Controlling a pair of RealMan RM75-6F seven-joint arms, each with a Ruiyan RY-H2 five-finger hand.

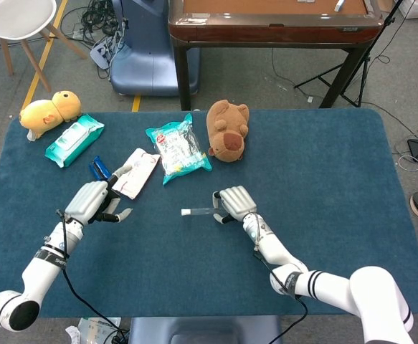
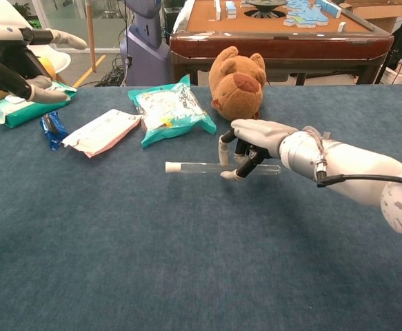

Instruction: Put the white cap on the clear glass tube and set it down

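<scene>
The clear glass tube (image 1: 203,211) (image 2: 201,167) lies level and low over the blue table mat (image 1: 323,165), with the white cap (image 1: 185,212) (image 2: 172,166) on its left end. My right hand (image 1: 237,202) (image 2: 259,138) holds the tube's right part, fingers curled round it from above. Whether the tube rests on the mat I cannot tell. My left hand (image 1: 90,202) (image 2: 11,58) hovers well to the left of the tube. It holds nothing and its fingers are apart.
A brown plush bear (image 1: 227,130) and a teal snack packet (image 1: 178,148) lie behind the tube. A white sachet (image 1: 137,172) and a blue wrapper (image 1: 99,169) sit just beyond the left hand. A wipes pack (image 1: 74,140) and a yellow plush (image 1: 49,111) are at the far left.
</scene>
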